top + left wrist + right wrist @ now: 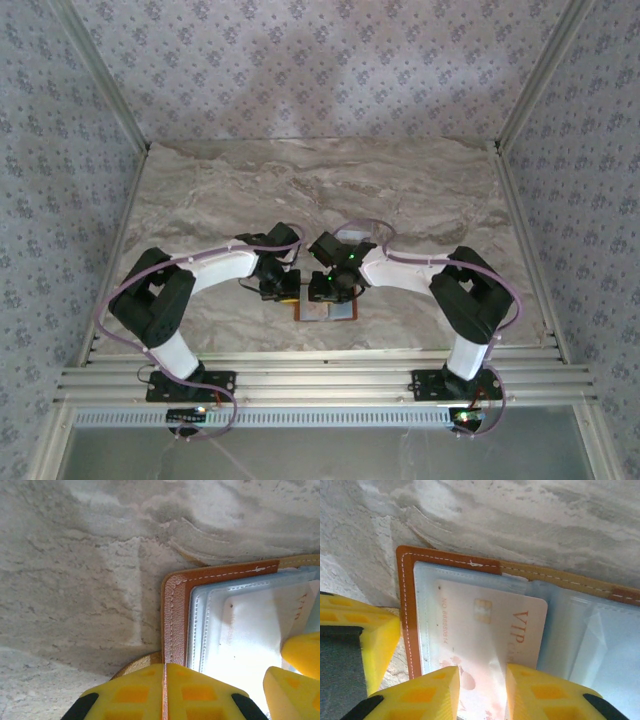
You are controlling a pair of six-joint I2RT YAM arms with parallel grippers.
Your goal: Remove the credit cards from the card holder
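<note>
Right wrist: right hand fingers apart straddling VIP credit card poking from card holder pocket on bench, left hand clamped on card holder's left edge, so pin firmly and slide card flat toward its fold.

From above you get much of the card holder: the left gripper and right gripper cover part of it, and any cards there are too small to tell. At the right wrist, the pale card runs off the bottom edge, its print past "VIP" covered; you can't tell whether the fingers grip it.
</note>
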